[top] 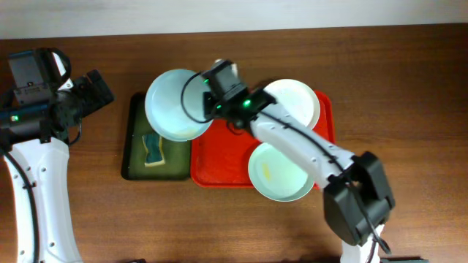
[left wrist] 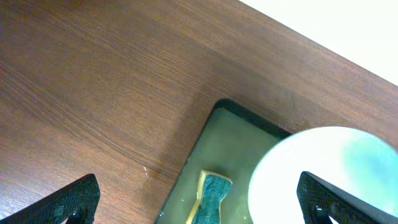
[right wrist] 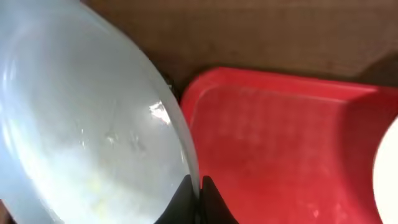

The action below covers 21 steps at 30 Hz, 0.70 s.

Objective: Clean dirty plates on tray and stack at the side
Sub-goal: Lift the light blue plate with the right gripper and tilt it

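Observation:
My right gripper [top: 212,108] is shut on the rim of the light blue plate [top: 175,104] and holds it tilted over the green tray's right part. In the right wrist view the fingers [right wrist: 199,199] pinch the plate's edge [right wrist: 81,124], with the red tray [right wrist: 280,149] beside it. The white plate [top: 296,98] lies at the red tray's [top: 219,157] back right. The mint green plate [top: 278,175], with a small yellow smear, lies at its front right, overhanging the rim. My left gripper [left wrist: 199,202] is open and empty, above the green tray's left edge; in the overhead view it [top: 95,88] is left of that tray.
A dark green tray [top: 135,150] lies left of the red tray, with a blue and yellow sponge [top: 153,150] on it. The sponge also shows in the left wrist view [left wrist: 208,199]. The brown wooden table [top: 395,88] extends on all sides.

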Motion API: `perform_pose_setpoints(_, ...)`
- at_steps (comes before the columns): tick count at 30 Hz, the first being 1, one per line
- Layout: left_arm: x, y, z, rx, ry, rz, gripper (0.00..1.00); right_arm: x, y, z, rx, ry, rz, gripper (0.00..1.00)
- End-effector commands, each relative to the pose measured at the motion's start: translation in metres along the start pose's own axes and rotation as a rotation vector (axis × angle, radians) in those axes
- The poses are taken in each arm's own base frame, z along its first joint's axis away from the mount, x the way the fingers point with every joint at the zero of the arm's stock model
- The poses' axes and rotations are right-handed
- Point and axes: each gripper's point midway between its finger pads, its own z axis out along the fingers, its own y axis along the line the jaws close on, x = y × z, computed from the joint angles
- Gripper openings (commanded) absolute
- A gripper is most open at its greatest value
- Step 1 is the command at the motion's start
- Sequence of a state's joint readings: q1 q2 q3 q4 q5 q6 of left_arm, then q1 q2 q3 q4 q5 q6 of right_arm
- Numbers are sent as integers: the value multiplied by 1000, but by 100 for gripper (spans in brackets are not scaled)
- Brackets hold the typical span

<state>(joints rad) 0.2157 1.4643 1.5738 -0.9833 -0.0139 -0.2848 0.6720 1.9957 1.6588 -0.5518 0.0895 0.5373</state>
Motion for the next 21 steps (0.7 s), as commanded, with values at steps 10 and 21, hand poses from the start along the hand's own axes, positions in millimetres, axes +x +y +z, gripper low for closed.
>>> perform_pose_setpoints(10,-1,0,1,4,1,-10,99,-71,46,-81,557,-589,-487,4)
perform_pose_setpoints(21,-1,0,1,4,1,-10,99,-107,81,-144,683,-823,-544,4)
